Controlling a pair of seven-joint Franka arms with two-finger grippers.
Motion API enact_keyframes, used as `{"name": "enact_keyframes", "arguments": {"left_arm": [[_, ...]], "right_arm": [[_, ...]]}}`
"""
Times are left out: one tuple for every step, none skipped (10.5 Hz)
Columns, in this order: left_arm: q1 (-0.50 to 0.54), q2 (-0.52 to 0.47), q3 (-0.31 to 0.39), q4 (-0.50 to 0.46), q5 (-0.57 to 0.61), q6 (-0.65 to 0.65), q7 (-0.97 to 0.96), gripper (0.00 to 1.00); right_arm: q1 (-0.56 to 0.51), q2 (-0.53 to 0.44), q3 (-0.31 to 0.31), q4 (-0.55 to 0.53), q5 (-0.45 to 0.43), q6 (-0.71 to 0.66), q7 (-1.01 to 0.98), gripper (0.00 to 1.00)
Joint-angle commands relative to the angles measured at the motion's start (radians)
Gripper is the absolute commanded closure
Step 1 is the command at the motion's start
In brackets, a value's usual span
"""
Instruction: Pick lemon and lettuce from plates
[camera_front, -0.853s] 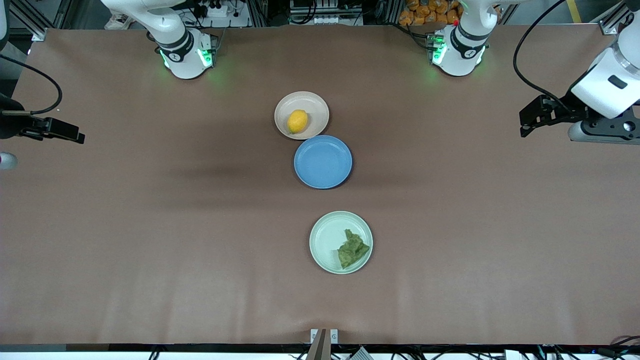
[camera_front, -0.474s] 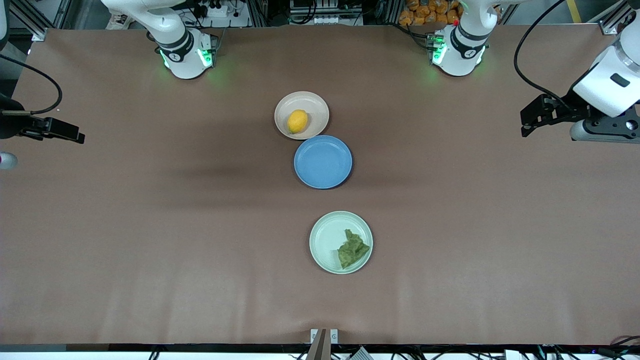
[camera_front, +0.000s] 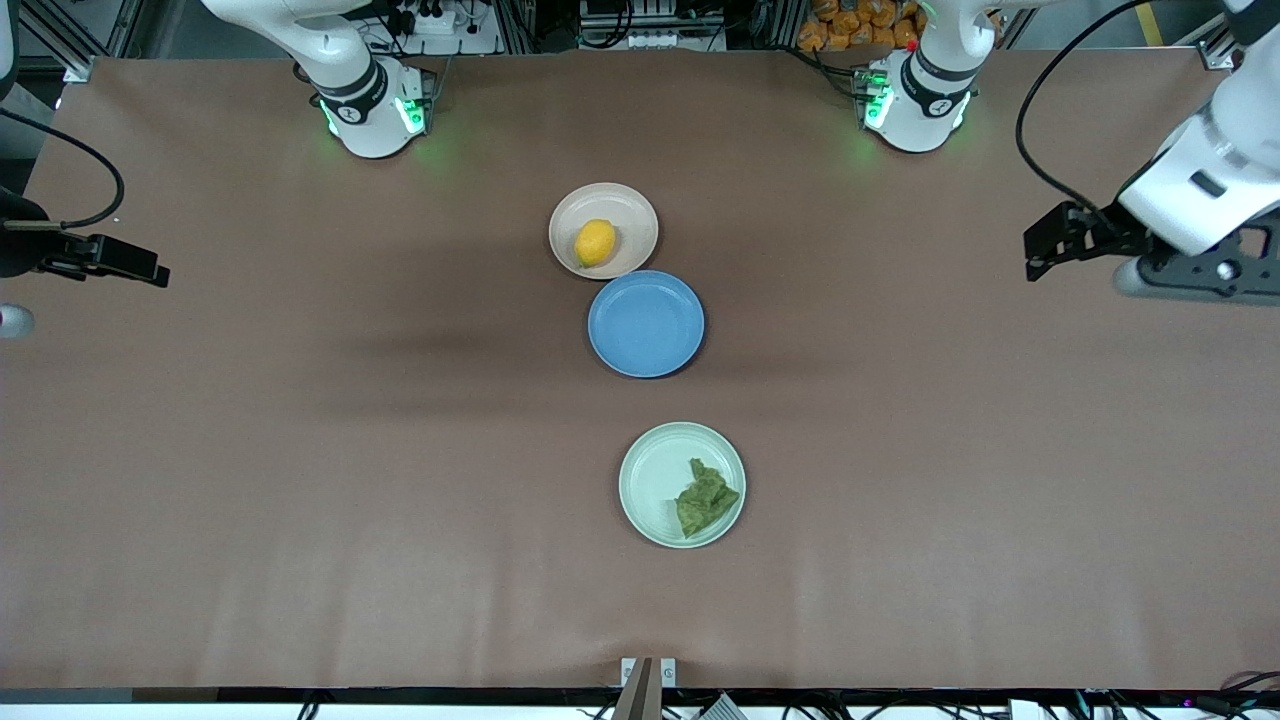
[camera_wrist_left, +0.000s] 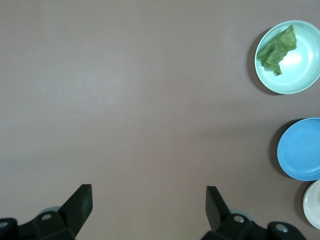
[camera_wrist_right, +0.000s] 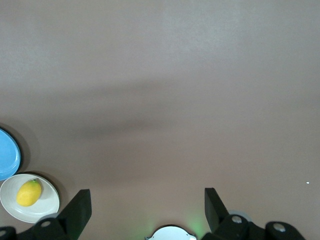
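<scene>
Only the front view showed the lemon (camera_front: 595, 243) and lettuce (camera_front: 705, 497) together; the left gripper (camera_wrist_left: 148, 210) and right gripper (camera_wrist_right: 146, 207) gaped wide, empty, over the table's (camera_front: 300, 450) ends.

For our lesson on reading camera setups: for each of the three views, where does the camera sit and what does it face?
Front view: high across the table, facing both bases; shows left gripper and right gripper.
Left wrist view: looks down past its open fingers at the mint plate with lettuce.
Right wrist view: looks down past its fingers at the beige plate with lemon.
All share the blue plate.
</scene>
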Motion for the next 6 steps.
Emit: {"name": "enact_keyframes", "arguments": {"left_arm": [[-0.073, 0.108, -0.008, 0.017, 0.059, -0.015, -0.014, 0.0], [-0.077, 0.155, -0.01, 0.017, 0.06, -0.013, -0.031, 0.0], [-0.112, 0.236, -0.015, 0.023, 0.063, -0.007, -0.054, 0.0], [-0.152, 0.295, -0.009, 0.025, 0.067, 0.026, -0.08, 0.0], [-0.163, 0.336, -0.013, 0.025, 0.058, 0.074, -0.143, 0.0], [-0.175, 0.375, -0.024, 0.025, 0.037, 0.134, -0.221, 0.0]], "right_arm": [[-0.003, -0.026, 0.008, -0.018, -0.002, -0.004, -0.007, 0.0], [-0.003, -0.026, 0.008, -0.019, -0.002, -0.004, -0.008, 0.0], [-0.003, -0.026, 0.009, -0.021, 0.0, -0.004, -0.007, 0.0], [0.0, -0.024, 0.011, -0.022, 0.004, -0.004, -0.005, 0.0], [0.009, -0.023, 0.011, -0.025, 0.01, -0.004, -0.004, 0.0], [0.024, -0.02, 0.012, -0.039, 0.018, 0.0, -0.002, 0.0]]}}
